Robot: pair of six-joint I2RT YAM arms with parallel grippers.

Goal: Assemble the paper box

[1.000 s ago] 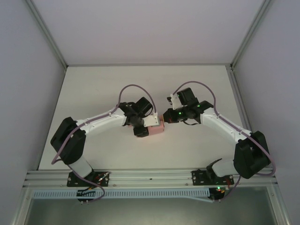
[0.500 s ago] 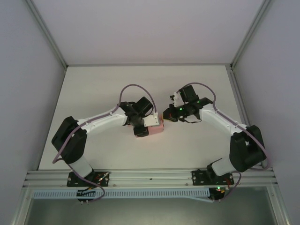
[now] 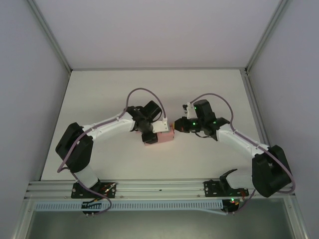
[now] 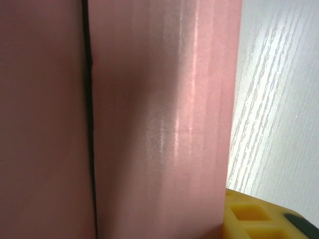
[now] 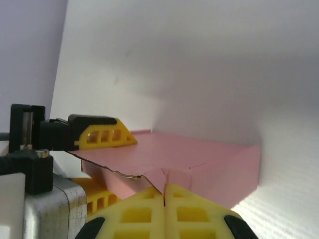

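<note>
The right hand (image 5: 164, 199) was closed, its two yellow fingers (image 5: 134, 214) pressed together with no gap between them. In the right wrist view the joined tips stood at the near wall of the paper box (image 5: 209, 162), below a fold in the upper edge of the card. Whether they touched the card could not be determined. In the top view this hand (image 3: 175, 124) lay just beside the far right corner of the box.

The left hand (image 3: 154, 135) gripped the box from the opposite side. In the right wrist view one finger (image 5: 102, 135) lay along the far edge of the box top. The other finger (image 5: 92, 194) lay against the lower near wall, with the card clamped between them. In the left wrist view the pink card (image 4: 159, 124) stood very close to the camera. A dark seam (image 4: 88, 124) ran from top to bottom between two panels, and one yellow fingertip (image 4: 249, 216) sat at the lower right edge of the card.

The box (image 3: 166, 138) was a shallow rectangular form of plain pink card. It rested on the white counter (image 3: 99, 89), near the centre and between the two hands. The edge of its top panel nearest the left hand was ragged and slightly raised from the wall below. Both arms reached in from the near edge of the counter, bent toward the box.
</note>
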